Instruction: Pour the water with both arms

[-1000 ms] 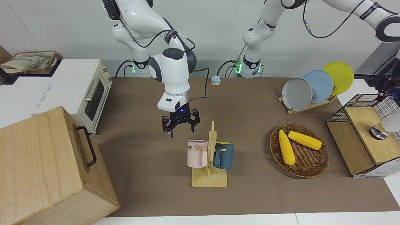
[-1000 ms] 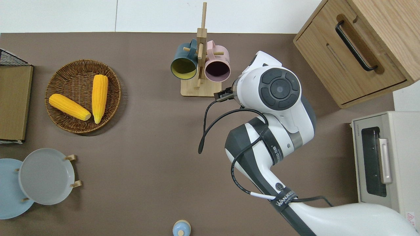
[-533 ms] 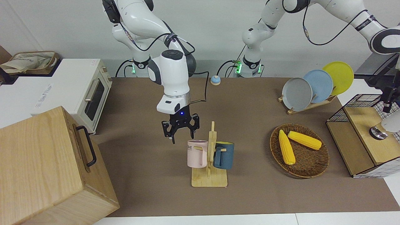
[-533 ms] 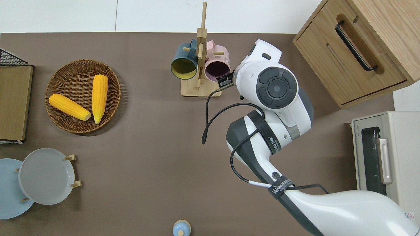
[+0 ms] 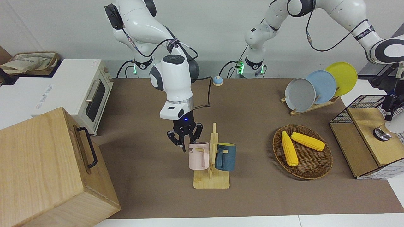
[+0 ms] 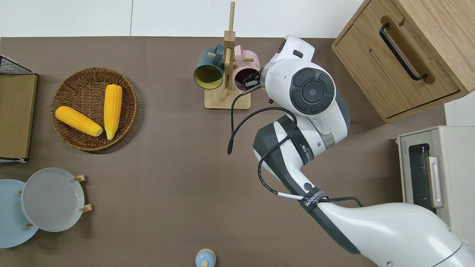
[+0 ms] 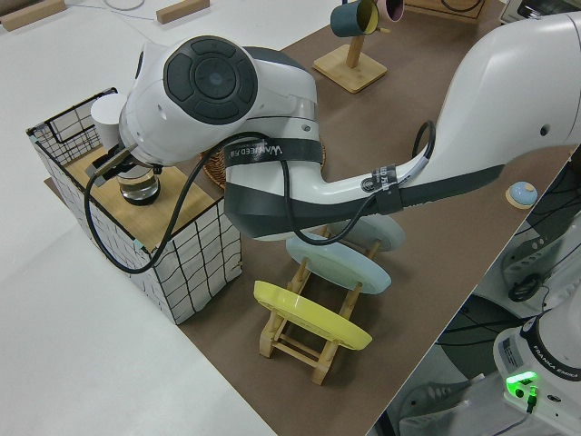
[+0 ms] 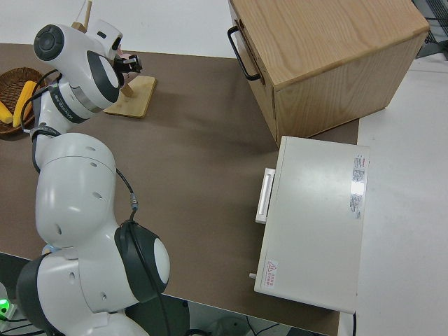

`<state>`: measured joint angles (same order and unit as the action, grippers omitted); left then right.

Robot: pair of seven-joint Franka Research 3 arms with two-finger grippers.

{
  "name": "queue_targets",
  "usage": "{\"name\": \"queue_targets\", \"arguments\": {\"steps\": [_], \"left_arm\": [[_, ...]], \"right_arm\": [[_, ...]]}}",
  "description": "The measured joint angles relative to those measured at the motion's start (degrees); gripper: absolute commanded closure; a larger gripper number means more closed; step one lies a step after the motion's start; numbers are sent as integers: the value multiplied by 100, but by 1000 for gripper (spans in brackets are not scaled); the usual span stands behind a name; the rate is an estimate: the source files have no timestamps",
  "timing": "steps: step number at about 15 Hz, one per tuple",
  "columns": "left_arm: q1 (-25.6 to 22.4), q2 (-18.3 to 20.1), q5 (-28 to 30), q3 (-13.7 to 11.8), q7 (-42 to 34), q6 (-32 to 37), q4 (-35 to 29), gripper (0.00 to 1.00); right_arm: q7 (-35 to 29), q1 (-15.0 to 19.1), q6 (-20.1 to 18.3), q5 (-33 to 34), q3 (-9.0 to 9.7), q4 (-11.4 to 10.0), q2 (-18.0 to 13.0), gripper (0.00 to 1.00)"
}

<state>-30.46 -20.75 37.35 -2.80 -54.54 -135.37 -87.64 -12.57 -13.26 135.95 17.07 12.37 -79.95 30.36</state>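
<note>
A pink mug (image 5: pixel 199 156) and a dark blue mug (image 5: pixel 226 157) hang on a wooden rack (image 5: pixel 211 182) in the middle of the table. My right gripper (image 5: pixel 188 143) is down at the pink mug's (image 6: pixel 246 70) rim, closing, with one finger outside the wall and the other at the mouth. My left gripper (image 5: pixel 389 108) hangs over the wooden shelf of a wire crate (image 5: pixel 367 126) at the left arm's end of the table. On that shelf stands a white container (image 7: pixel 107 116) with a clear base. Water is out of view.
A wicker basket (image 5: pixel 311 171) with two corn cobs lies between the rack and the crate. A stand of three plates (image 5: pixel 311 91) is nearer to the robots. A wooden cabinet (image 5: pixel 47 167) and a toaster oven (image 5: pixel 75 91) fill the right arm's end. A small blue bell (image 5: pixel 217 81) sits by the arm bases.
My right gripper has moved farther from the robots, from beside the rack to the pink mug's rim. The left arm has sunk a little over the crate.
</note>
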Motion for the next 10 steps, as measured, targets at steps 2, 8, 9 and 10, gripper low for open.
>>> {"name": "queue_targets", "arguments": {"steps": [2, 8, 9, 10], "left_arm": [[2, -26, 3, 36, -63, -105, 1, 21], [3, -96, 213, 103, -142, -190, 1, 926], [0, -102, 235, 102, -149, -218, 1, 999], [-4, -107, 239, 95, -166, -236, 3, 1000]], "right_arm": [[45, 0, -4, 12, -5, 11, 6, 1000], [98, 6, -38, 36, -27, 18, 7, 1000], [98, 6, -84, 36, -27, 22, 7, 1000], [98, 6, -123, 36, -27, 31, 7, 1000]]}}
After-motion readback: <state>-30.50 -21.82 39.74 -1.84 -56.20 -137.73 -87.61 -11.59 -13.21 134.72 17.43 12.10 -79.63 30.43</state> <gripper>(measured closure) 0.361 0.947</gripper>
